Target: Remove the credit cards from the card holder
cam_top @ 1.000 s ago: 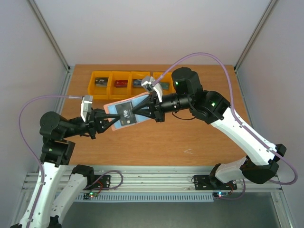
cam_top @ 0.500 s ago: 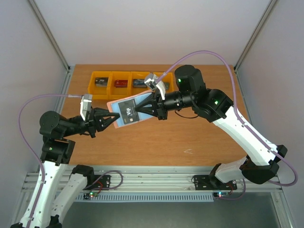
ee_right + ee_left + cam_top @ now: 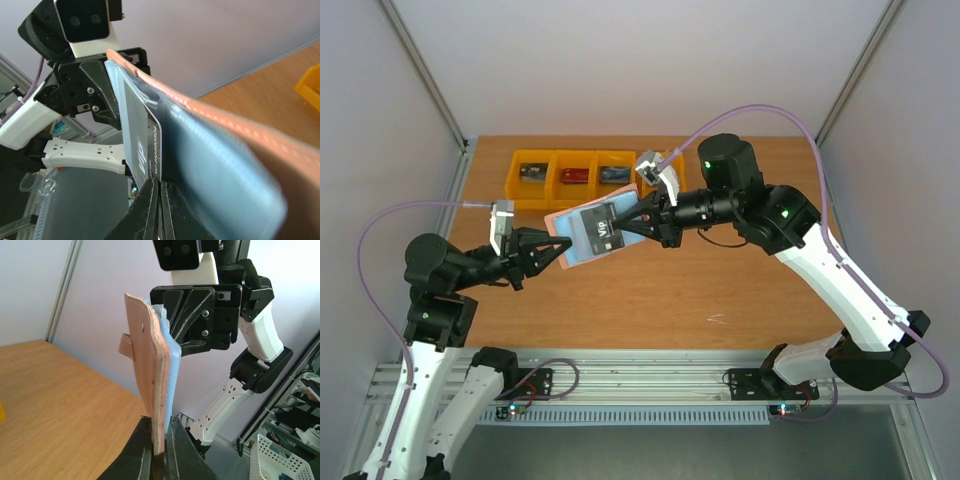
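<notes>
Left gripper [image 3: 558,252] clamps the holder [image 3: 147,365] at its near-left edge; right gripper [image 3: 159,186] pinches a dark card [image 3: 600,228], partly out, both above the table [image 3: 720,290]

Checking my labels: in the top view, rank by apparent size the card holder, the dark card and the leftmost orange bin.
Largest: pink-and-blue folding card holder.
Then dark rectangular card and leftmost orange plastic bin: alike; card held nearer the camera, so unranked.
</notes>
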`<state>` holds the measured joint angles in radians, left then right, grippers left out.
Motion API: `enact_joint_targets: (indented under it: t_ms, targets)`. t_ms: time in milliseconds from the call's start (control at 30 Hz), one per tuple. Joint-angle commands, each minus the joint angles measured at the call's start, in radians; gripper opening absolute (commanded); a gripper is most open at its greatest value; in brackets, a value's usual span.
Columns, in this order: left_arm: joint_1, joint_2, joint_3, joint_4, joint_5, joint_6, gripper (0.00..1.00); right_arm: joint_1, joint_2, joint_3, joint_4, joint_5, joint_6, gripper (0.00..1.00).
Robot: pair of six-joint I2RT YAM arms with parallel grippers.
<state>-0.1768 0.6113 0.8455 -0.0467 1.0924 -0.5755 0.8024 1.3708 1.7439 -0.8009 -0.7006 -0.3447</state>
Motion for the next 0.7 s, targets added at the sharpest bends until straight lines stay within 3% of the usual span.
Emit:
enact_joint_targets:
  t_ms: [0, 567, 600, 667]
  targets:
    - [0.002, -0.018, 0.009, 0.027, -0.001, 0.028, 0.00, -0.018, -0.041, 0.008, -0.020, 0.026, -0.017, 0.01]
    - [0.002, -0.007, -0.017, 0.158, -0.002, -0.054, 0.00, -0.014, 0.012, 0.011, 0.068, -0.086, 0.053, 0.01]
    - [0.002, -0.005, -0.020, 0.173, 0.004, -0.074, 0.01, -0.013, 0.018, 0.013, 0.079, -0.091, 0.057, 0.01]
    - [0.001, -0.005, -0.022, 0.186, 0.012, -0.097, 0.17, -0.008, 0.030, 0.018, 0.089, -0.097, 0.063, 0.01]
